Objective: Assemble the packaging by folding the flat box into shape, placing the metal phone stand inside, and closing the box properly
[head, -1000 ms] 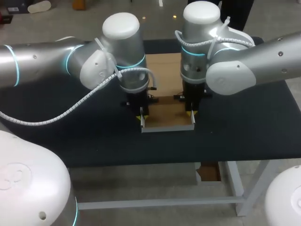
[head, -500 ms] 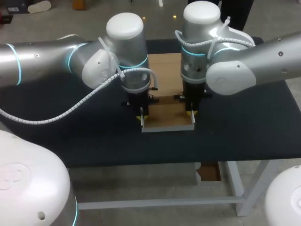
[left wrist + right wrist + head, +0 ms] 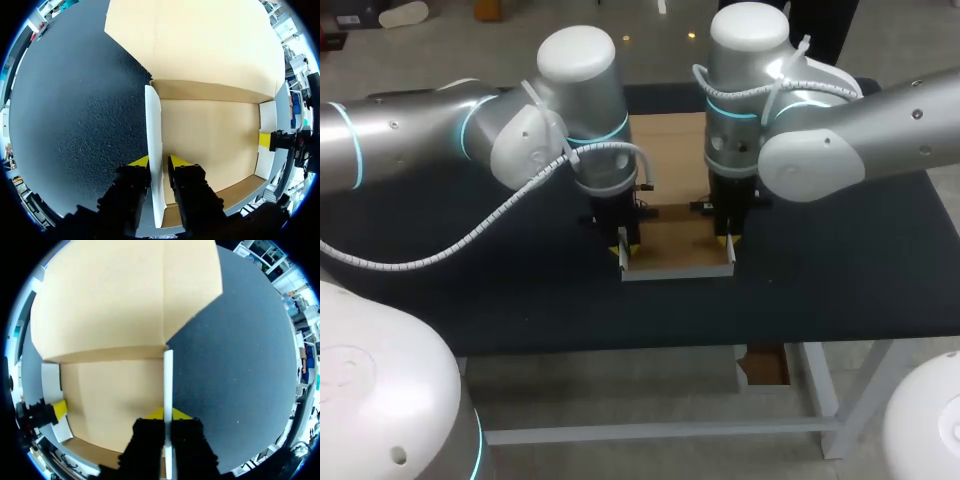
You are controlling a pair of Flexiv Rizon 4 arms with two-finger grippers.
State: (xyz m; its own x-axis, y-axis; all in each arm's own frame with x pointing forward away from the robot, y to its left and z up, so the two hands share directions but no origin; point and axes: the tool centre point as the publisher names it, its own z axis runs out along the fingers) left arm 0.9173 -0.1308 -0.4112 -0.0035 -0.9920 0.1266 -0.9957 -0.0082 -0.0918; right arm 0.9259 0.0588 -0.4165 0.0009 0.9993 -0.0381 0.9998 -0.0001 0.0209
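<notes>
A half-formed cardboard box (image 3: 675,255) sits mid-desk (image 3: 470,280), with its lid flap (image 3: 670,150) flat behind it. The left gripper (image 3: 159,161) is partly open around the upright left side wall (image 3: 153,130), and the right gripper (image 3: 168,414) is clamped on the right side wall (image 3: 168,375). No phone stand is visible. The walls probably need to be held vertical with even pressure so the creases set without the base sliding.

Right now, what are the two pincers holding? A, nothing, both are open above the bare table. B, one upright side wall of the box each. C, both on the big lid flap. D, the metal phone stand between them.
B: the left pincer has the upright left side wall loosely between its yellow tips, and the right pincer clamps the right side wall.
</notes>
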